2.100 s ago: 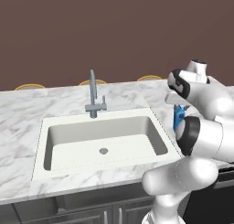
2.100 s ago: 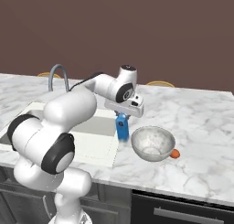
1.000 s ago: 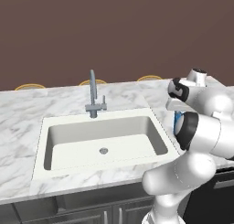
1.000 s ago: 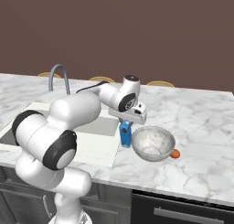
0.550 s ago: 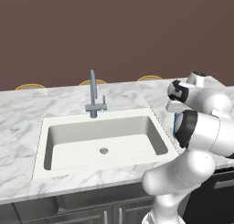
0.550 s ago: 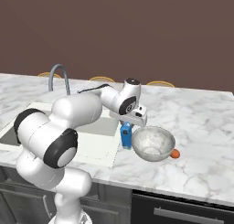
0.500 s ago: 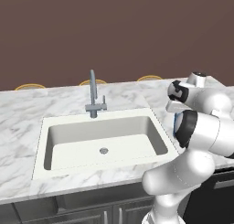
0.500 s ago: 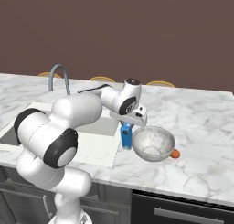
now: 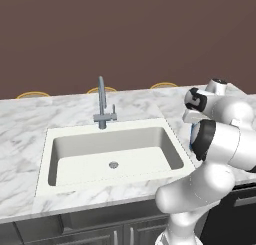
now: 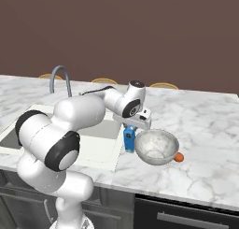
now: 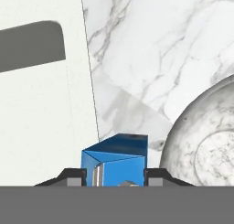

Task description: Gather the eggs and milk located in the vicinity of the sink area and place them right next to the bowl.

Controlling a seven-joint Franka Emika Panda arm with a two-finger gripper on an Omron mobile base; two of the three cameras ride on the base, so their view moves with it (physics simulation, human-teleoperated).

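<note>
The milk (image 10: 129, 140), a small blue gabled carton, is upright just left of the bowl (image 10: 156, 147), close against its rim, on the marble strip between bowl and sink. My gripper (image 10: 130, 129) comes down on it from above and is shut on the carton's top. In the hand view the milk (image 11: 116, 160) sits between my fingertips, gripper (image 11: 114, 175), with the bowl (image 11: 205, 141) to its right and the sink's (image 11: 45, 104) off-white rim to its left. The sink (image 9: 107, 131) with its faucet (image 9: 102, 101) lies left of the arm. An egg is in view at the bowl's right side.
A small bright orange egg (image 10: 179, 157) rests against the bowl's right side. Marble counter (image 10: 205, 125) stretches right of and behind the bowl. The counter's front edge runs just below bowl and carton.
My gripper has carried the milk rightward and a little lower, from over the sink's right rim to right beside the bowl. The bowl and orange egg stayed put.
</note>
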